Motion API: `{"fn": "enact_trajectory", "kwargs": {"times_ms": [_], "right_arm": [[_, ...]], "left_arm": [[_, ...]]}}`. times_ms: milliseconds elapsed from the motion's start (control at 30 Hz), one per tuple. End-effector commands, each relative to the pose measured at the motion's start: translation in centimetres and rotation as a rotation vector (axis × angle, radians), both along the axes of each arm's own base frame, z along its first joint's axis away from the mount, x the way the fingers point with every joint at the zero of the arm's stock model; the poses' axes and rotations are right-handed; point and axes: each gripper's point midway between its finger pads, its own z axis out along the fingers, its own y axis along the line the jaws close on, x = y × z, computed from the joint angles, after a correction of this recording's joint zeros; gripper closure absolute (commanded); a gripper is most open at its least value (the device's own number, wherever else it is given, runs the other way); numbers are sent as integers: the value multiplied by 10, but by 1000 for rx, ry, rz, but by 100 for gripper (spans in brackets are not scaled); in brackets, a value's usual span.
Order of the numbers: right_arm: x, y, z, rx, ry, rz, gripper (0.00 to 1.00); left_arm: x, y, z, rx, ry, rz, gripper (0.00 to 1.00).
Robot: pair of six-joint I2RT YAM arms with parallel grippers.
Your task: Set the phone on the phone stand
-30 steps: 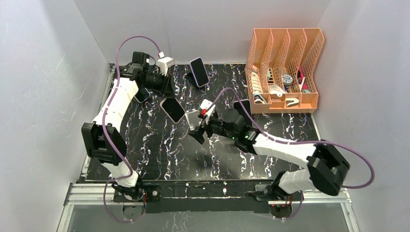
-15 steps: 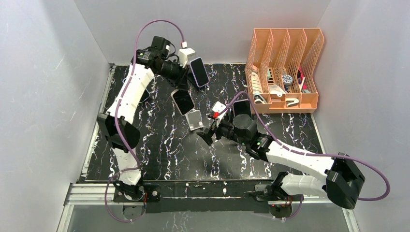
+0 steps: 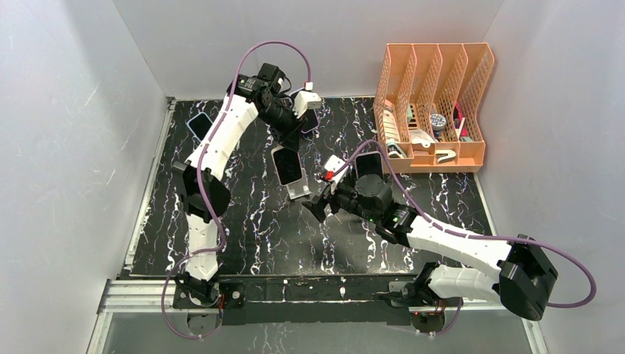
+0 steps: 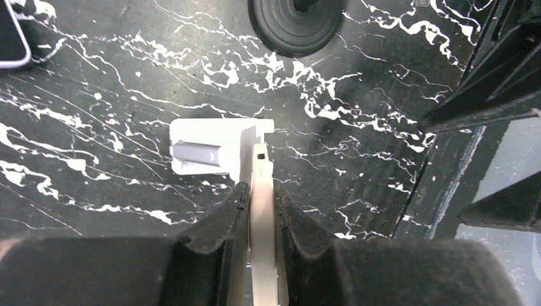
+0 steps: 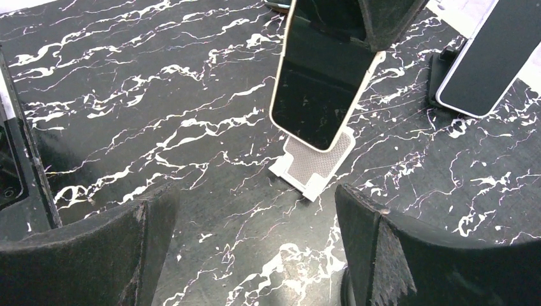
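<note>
My left tool (image 4: 260, 190) is clamped on the phone (image 4: 262, 255). In the left wrist view the phone is edge-on, with a black finger (image 4: 223, 220) pressed on each flat face and the cream edge sticking out past the tips. From above, the phone hangs tilted below the left tool with its dark screen showing.

The white phone stand (image 4: 204, 150) sits on the black marbled surface (image 3: 243, 228), just past my left tool's tips. The phone's lower end is right over the stand. In the right wrist view that end overlaps the stand's back plate. I cannot tell whether they touch.

My right tool (image 5: 252, 194) has its fingers spread wide with nothing between them. It sits high over the surface. The phone and stand are straight ahead of it and apart from it.

A second phone (image 5: 485, 60) leans in a dark holder (image 5: 440, 80), ahead and to the right of my right tool. A round black base (image 4: 296, 22) is beyond the stand from my left tool. An orange file rack (image 3: 435, 103) stands well off to the right of my right tool. A third phone (image 3: 197, 124) lies flat well to the left of my left tool.
</note>
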Motion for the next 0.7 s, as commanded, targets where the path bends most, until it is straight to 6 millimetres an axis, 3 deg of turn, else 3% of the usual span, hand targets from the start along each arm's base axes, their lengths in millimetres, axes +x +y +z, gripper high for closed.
{"fn": "enact_trajectory", "kwargs": {"times_ms": [0, 233, 667], "right_arm": [[3, 0, 6, 1, -22, -4, 1], [4, 2, -4, -24, -10, -1, 1], [8, 6, -17, -58, 5, 0, 1]], "left_arm": [[-5, -7, 12, -58, -11, -89, 100], [-2, -19, -3, -76, 29, -124, 100], [1, -23, -30, -65, 83, -108, 100]]}}
